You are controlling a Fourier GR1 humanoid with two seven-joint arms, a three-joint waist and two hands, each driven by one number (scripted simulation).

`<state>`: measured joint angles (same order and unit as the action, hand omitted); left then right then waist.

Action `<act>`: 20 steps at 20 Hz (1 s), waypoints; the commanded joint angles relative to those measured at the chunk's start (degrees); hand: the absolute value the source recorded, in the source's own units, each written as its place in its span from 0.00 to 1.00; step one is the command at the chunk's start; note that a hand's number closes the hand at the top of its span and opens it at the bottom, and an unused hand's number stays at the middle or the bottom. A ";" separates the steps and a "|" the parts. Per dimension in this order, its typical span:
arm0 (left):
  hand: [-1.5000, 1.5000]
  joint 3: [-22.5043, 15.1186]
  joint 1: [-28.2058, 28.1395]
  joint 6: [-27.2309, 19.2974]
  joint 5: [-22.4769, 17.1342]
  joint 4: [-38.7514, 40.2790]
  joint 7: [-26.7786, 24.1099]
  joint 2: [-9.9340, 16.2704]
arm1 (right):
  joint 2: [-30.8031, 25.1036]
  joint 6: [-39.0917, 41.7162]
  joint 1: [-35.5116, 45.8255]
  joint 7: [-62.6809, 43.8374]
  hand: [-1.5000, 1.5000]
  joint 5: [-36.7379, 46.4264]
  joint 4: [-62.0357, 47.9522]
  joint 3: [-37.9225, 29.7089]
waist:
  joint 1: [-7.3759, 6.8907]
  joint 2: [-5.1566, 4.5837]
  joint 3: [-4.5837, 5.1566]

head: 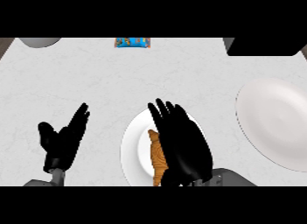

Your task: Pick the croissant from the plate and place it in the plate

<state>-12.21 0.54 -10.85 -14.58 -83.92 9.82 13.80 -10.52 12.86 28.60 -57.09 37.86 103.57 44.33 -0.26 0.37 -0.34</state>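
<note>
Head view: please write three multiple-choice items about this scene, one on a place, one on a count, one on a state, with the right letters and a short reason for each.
1. Where does the croissant lie?
A. on the near white plate
B. on the far right plate
C. on the bare counter

2. How many white plates are on the counter?
A. one
B. two
C. three

3. In what state is the right hand?
A. curled round the croissant
B. open, fingers straight, over the croissant
C. resting on the right plate

Answers:
1. A: the orange croissant shows on the near plate, partly hidden by the right hand.
2. B: one plate lies under the right hand, one lies at the right.
3. B: its fingers point straight away from the robot above the croissant and do not close on it.
</note>
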 commanded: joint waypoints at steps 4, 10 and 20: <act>0.50 0.64 -1.44 2.40 0.25 0.51 2.11 0.59 | 5.46 0.99 -3.13 0.45 0.00 2.35 -7.64 0.26 | -0.07 -0.38 0.35; 0.50 0.91 -1.55 0.91 2.22 -0.74 3.98 -1.14 | 5.15 3.47 -6.64 1.55 0.00 6.38 -4.33 -0.67 | 0.15 -0.31 0.34; 0.50 4.36 -1.20 5.13 0.83 0.82 2.92 -0.01 | 10.06 0.08 -8.65 1.29 0.00 16.18 -15.02 2.93 | 0.09 -0.36 0.34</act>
<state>-9.48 0.00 -7.68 -12.89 -84.44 11.16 12.35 -1.47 13.26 21.38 -55.41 51.61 92.00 47.24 -0.18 0.33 -0.33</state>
